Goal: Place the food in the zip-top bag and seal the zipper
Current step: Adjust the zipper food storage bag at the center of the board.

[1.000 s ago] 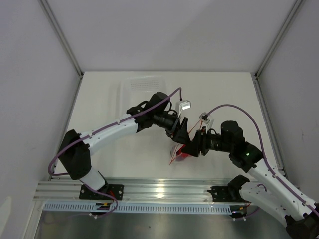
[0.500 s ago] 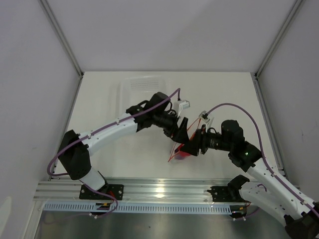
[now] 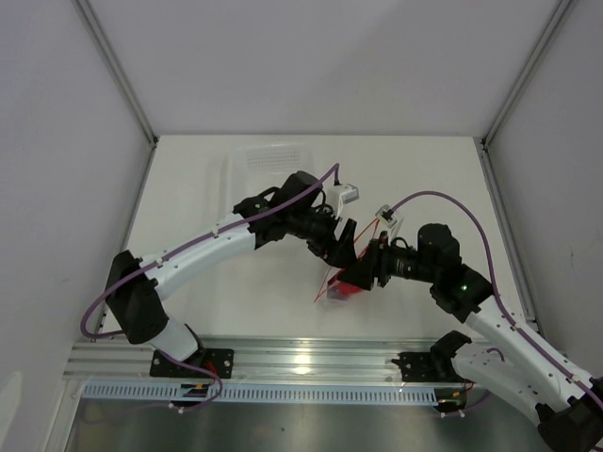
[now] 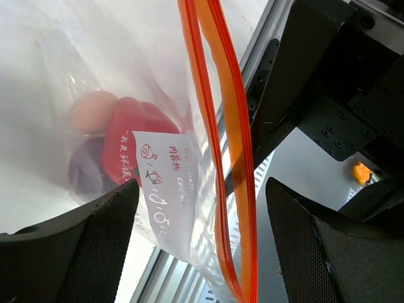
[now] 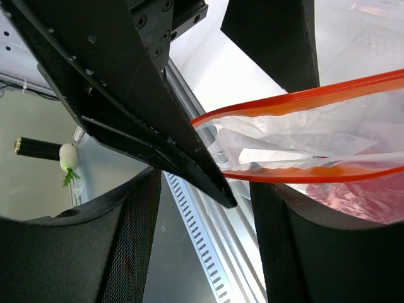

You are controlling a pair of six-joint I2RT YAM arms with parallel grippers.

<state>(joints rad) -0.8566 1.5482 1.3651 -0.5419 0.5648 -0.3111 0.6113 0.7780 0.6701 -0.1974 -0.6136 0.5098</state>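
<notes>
Zip-top bag: sitting between both grippers near the table's front edge, holding the food.
Left gripper: standing spread, the zipper running lengthwise between its fingers.
Right gripper: facing it, spread around the zipper's gaping end.

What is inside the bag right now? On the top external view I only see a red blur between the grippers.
Observer: The left wrist view shows all three pieces inside the zip-top bag: red pepper, purple piece, peach ball.
Operator: Is it sealed?
Observer: No. In the right wrist view the zipper has its two orange tracks standing apart.
Operator: Is anything clamped on it?
Observer: Not the left gripper: it is open, with the zipper passing between its fingers.
</notes>
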